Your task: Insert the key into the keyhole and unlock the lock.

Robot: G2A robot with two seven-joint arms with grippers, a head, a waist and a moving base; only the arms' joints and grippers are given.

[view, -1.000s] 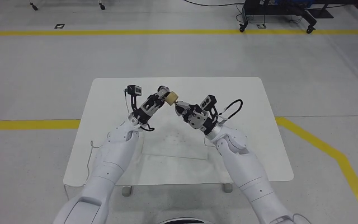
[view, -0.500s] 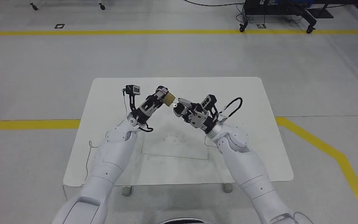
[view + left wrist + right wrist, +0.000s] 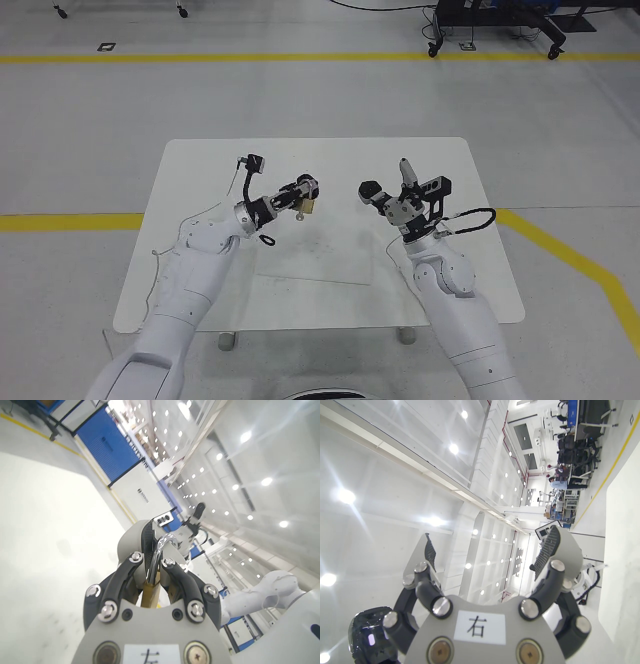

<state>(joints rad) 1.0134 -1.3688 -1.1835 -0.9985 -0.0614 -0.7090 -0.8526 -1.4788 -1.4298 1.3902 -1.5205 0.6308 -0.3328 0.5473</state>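
holding lock [image 3: 150, 590] by the shackle in clamped left gripper [image 3: 160, 540], over table [image 3: 200, 250]. with right gripper [image 3: 492, 547] spread wide, empty, at 3 o'clock from lock, well apart.

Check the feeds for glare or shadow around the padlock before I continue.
Left wrist view: ceiling lights blaze in the background, but the padlock in the left pincer is evenly lit, save a glint on its shackle. Right wrist view: lamps flare into starbursts past the open right pincer. Top view: even light, no glare on the table.
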